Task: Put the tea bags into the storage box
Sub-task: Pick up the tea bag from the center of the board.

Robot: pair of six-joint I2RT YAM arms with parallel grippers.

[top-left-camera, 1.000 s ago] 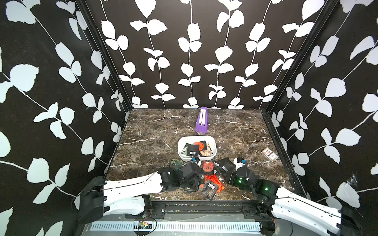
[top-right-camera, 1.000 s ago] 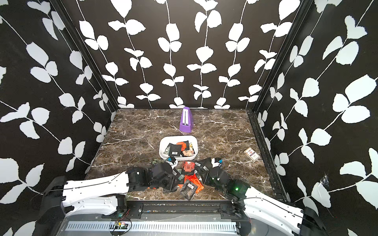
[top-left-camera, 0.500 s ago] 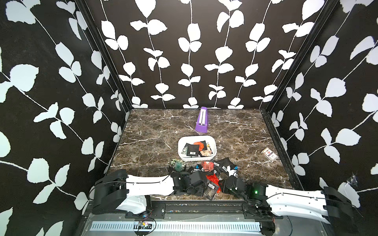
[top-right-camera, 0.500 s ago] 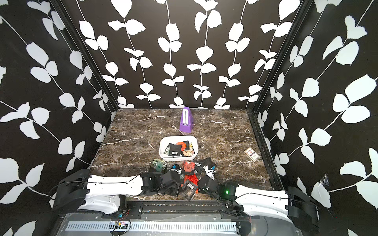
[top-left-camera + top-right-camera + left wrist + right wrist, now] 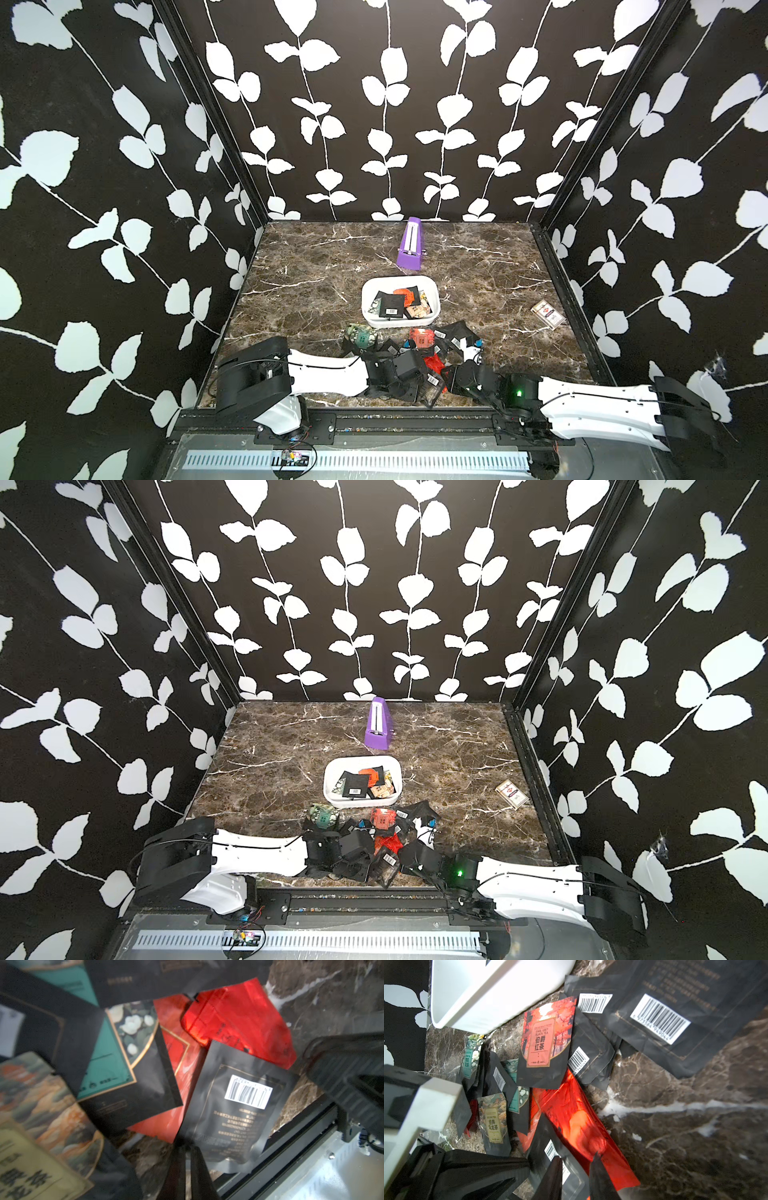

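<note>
Picking from the near edge of the loose tea bags [image 5: 419, 338] is being attempted by both arms at once.

Left gripper [image 5: 188, 1147]: the jaws are being held almost together at the corner of a black barcode sachet [image 5: 239, 1105]. Whether foil is actually caught between them cannot be told.

Right gripper [image 5: 577, 1169]: the jaws are being kept apart, straddling the edge of the same black sachet [image 5: 550, 1148], which is lying on a red foil sachet [image 5: 581, 1126]. Nothing is being clamped there.

The storage box [image 5: 395, 323] is sitting just behind the heap, with a few sachets already lying inside it.

Judgement: only 1 sachet should be taken per jaw, pinched on a free corner. Each lift should be started slowly, so that overlapping neighbours are being shed rather than dragged off the near table edge.

Against 1 second ago: both arms are now being carried lower and flatter. The right gripper has been drawn from the heap's right side to its near edge. The box contents look unchanged.
</note>
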